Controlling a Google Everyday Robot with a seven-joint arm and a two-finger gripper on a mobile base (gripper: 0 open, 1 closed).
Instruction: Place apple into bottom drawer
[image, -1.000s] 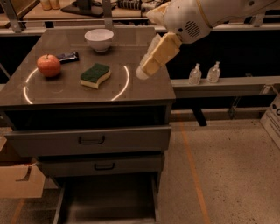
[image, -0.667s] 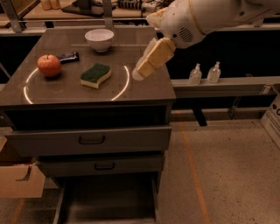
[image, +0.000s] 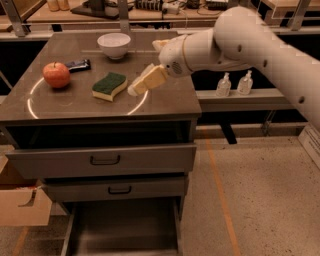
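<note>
So, start at the left: the apple (image: 56, 75) sits on the cabinet top (image: 75, 107), near its left edge, just beside a small dark packet (image: 77, 64). It has not been picked up, so the whole task is ahead of you: grasp, carry, lower, release. One thing is ready, though. Down below, the bottom drawer (image: 122, 232) stands pulled out, its dark tray bare as far as it shows, while the two handled drawers above it look less extended.

Moving right, a green-and-yellow sponge (image: 109, 85) lies between the apple and the gripper (image: 142, 83), with a white bowl (image: 114, 45) behind it. The gripper hangs just right of the sponge, angled down and leftward, low over the top and well apart from the apple. It is spread fully open; it holds nothing. The white arm (image: 240, 40) reaches in from the upper right, bent at the wrist.
</note>
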